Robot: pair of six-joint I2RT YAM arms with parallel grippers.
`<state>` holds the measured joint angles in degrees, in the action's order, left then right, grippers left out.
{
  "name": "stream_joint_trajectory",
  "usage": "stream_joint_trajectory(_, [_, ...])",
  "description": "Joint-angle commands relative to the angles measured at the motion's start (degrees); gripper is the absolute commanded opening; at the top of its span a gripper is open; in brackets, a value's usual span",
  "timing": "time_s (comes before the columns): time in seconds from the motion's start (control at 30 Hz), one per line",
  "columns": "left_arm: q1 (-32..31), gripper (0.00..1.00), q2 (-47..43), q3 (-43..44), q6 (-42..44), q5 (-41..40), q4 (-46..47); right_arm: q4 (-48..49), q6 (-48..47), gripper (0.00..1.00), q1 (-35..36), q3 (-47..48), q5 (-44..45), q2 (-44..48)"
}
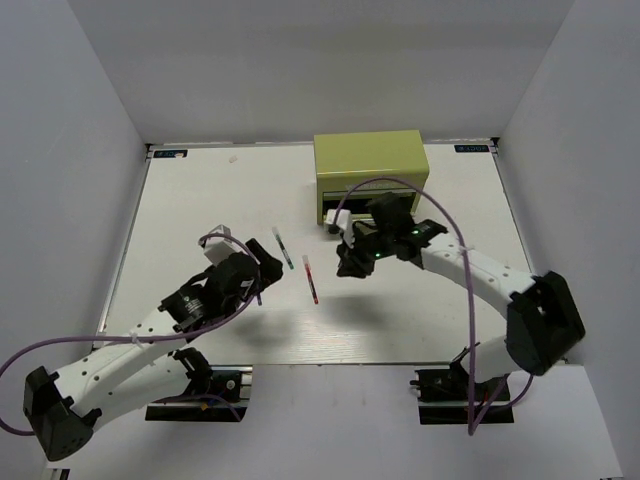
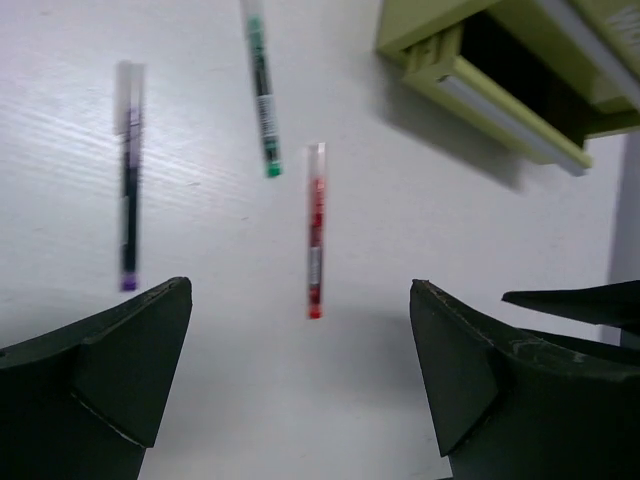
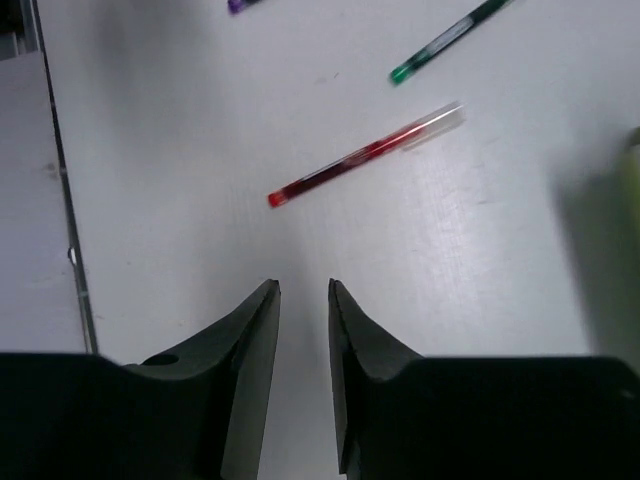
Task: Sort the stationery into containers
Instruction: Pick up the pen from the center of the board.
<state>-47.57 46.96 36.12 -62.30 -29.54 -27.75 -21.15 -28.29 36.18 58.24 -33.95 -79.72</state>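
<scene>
A red pen [image 1: 310, 279] and a green pen [image 1: 283, 247] lie on the white table in front of the olive drawer chest [image 1: 371, 165]. In the left wrist view the red pen [image 2: 315, 230], the green pen [image 2: 262, 95] and a purple pen [image 2: 128, 180] lie ahead, and the chest [image 2: 440, 45] has one drawer pulled out. My left gripper [image 2: 300, 350] is wide open and empty, just short of the red pen. My right gripper [image 3: 303, 290] is empty, its jaws a narrow gap apart, above bare table near the red pen [image 3: 365, 157].
The green pen [image 3: 450, 40] and the purple pen's tip [image 3: 238, 5] show at the top of the right wrist view. White walls stand on the left, right and far sides of the table. My right arm [image 1: 470, 270] reaches in front of the chest.
</scene>
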Motion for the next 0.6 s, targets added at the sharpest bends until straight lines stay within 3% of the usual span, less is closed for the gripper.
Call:
stream_joint_trajectory(0.0, [0.2,1.00,-2.0,3.0,-2.3,-4.1,-16.4,-1.2,10.1,0.32,4.1,2.0,5.8,-7.1])
stream_joint_trajectory(0.3, [0.2,1.00,-15.0,-0.3,-7.7,-4.6,-22.8,0.1,25.5,0.40,12.1,9.3,19.6,-19.8])
stream_joint_trajectory(0.43, [0.2,1.00,-16.9,-1.4,-7.7,-4.6,-23.4,1.5,30.3,0.41,14.3,11.5,26.0,-21.3])
stream_joint_trajectory(0.57, [0.2,1.00,-16.9,-1.9,-7.7,-4.6,-22.4,0.7,33.7,0.50,15.4,13.1,28.7,-23.6])
